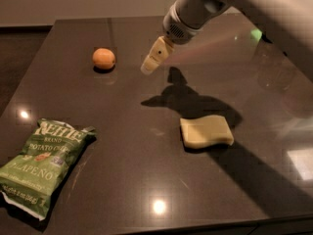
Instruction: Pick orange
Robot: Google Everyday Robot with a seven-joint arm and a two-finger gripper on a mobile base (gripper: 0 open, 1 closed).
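Observation:
The orange (103, 58) is a small round orange-yellow fruit resting on the dark table (146, 180), towards the far left. My gripper (149, 66) hangs from the arm that reaches in from the upper right. Its pale tip is above the table, a short way to the right of the orange and apart from it. Nothing is seen in the gripper.
A pale yellow wavy sponge (206, 131) lies right of the table's centre. A green chip bag (41, 164) lies at the near left edge. The arm casts a dark shadow across the middle and right of the table.

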